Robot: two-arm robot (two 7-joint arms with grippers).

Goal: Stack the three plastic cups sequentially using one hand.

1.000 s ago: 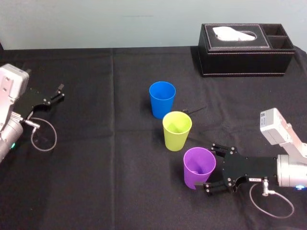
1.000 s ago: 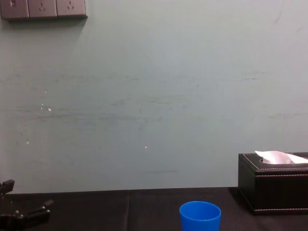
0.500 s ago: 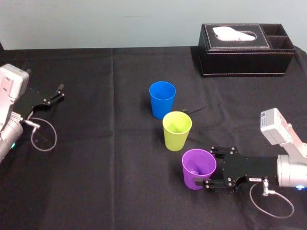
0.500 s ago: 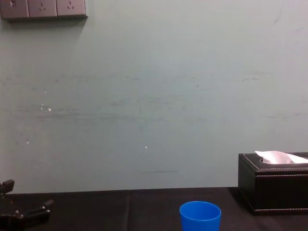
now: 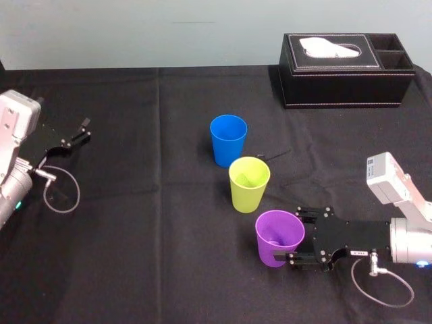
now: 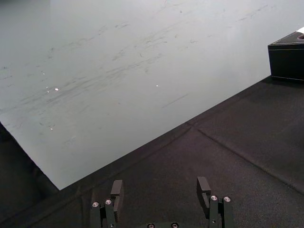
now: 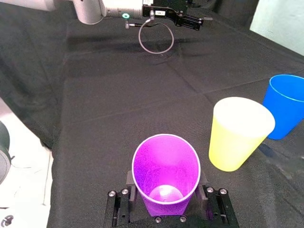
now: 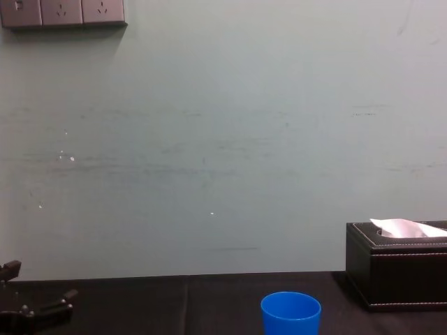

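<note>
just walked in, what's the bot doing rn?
Cup stacking, early stage. The right hand is closed on the purple cup, which stands upright on the black tablecloth, nearest the robot. The yellow-green cup and blue cup stand apart in a diagonal line beyond it. Nothing is stacked yet. The left hand sits open and idle at the table's left side.

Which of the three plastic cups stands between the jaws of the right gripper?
The purple plastic cup: the right gripper clamps its sides; the yellow-green cup and blue cup stand free. Left gripper parked far left.
</note>
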